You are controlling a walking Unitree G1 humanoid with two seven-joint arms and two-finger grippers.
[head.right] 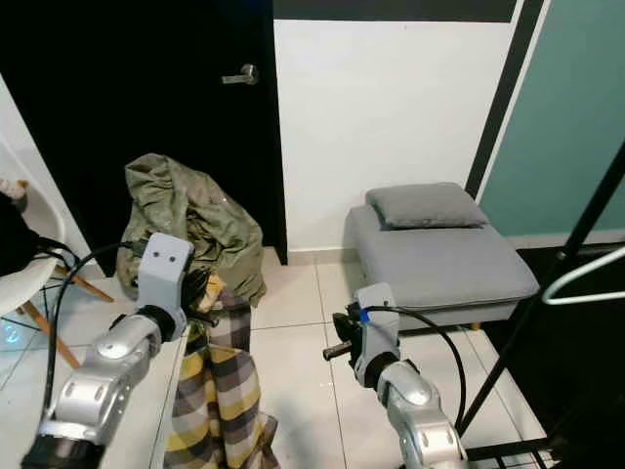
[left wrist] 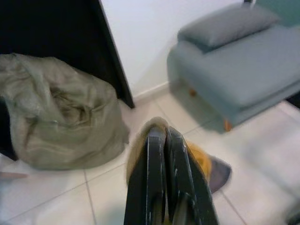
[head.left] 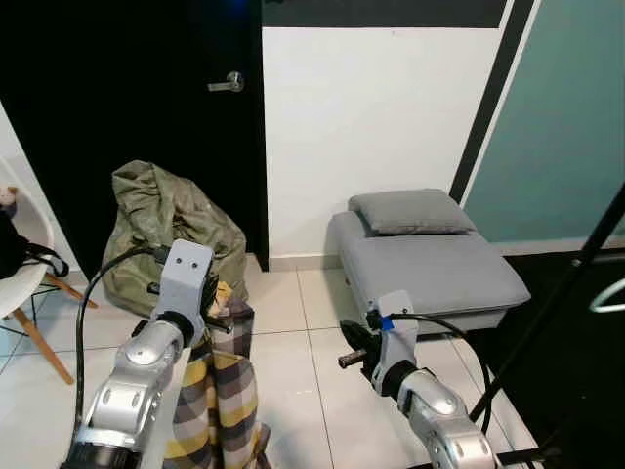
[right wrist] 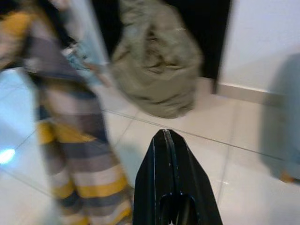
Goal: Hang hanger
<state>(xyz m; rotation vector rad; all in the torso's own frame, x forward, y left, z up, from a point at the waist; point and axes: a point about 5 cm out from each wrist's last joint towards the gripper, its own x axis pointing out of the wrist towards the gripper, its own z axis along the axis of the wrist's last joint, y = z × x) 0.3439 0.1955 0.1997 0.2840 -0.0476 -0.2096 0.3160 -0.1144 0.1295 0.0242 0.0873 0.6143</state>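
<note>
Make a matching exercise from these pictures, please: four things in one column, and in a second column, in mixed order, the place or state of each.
Things:
1. striped garment
2. green bag
3. grey pillow
4. right hand

Places or states:
A. slumped on the floor in front of the black door
B. lying on the grey seat by the white wall
C. hanging from the left hand
D. shut on nothing, held over the floor tiles

Right pairs: 1-C, 2-A, 3-B, 4-D
</note>
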